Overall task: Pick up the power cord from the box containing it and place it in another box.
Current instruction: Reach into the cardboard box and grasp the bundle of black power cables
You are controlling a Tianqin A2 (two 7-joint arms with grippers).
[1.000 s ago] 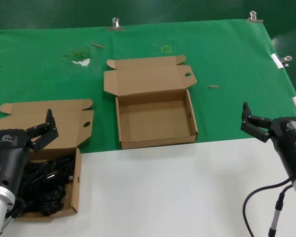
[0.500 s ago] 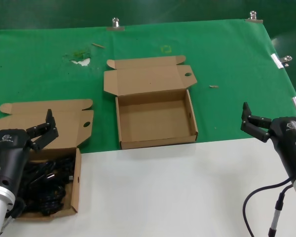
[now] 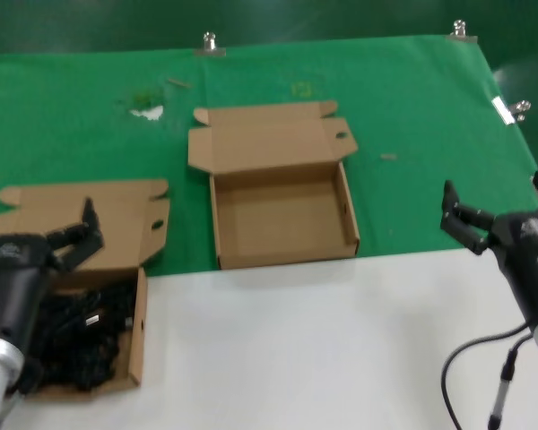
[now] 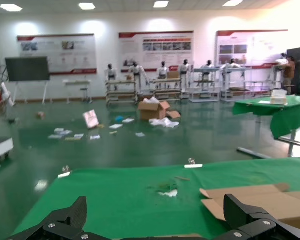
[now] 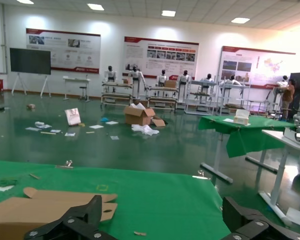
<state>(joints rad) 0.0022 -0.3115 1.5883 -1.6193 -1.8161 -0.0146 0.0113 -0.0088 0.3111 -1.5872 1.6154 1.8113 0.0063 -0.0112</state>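
Note:
The box containing the cords (image 3: 138,333) sits at the near left, its lid flap (image 3: 117,215) lying open behind it. A heap of black cords (image 3: 76,345) fills it; I cannot single out one power cord. The other box (image 3: 282,260) stands in the middle with a bare brown floor and its lid flap (image 3: 269,143) open at the back. My left gripper (image 3: 36,228) is open and empty above the back of the cord box; it also shows in the left wrist view (image 4: 157,210). My right gripper (image 3: 500,204) is open and empty at the far right, also seen in the right wrist view (image 5: 162,210).
A green cloth (image 3: 90,143) covers the back of the table and a white surface (image 3: 323,349) the front. A white scrap (image 3: 151,112) and a small chip (image 3: 388,156) lie on the cloth. Metal clips (image 3: 210,42) hold its far edge. A black cable (image 3: 475,358) hangs by my right arm.
Both arms have shifted only very slightly. Nothing was taken hold of or let go.

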